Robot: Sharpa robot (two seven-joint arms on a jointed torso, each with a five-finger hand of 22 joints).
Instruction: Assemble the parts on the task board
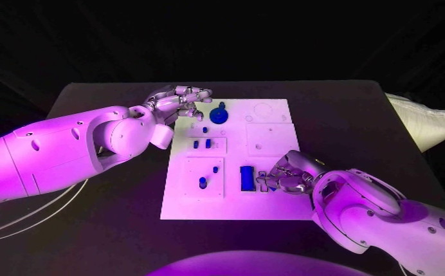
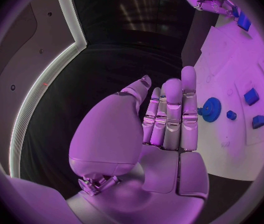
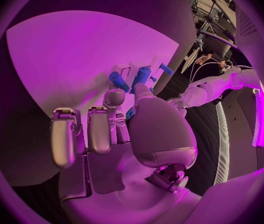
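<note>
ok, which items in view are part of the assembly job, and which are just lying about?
Job:
task board
blue gear on the board
blue block by the right hand
small blue parts
left hand, open at the board's far corner

Lying about:
black table
white cables

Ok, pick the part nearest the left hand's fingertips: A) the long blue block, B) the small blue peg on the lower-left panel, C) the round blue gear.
C: in the head view the left hand hangs open at the task board's far-left corner, beside the round blue gear.
</note>
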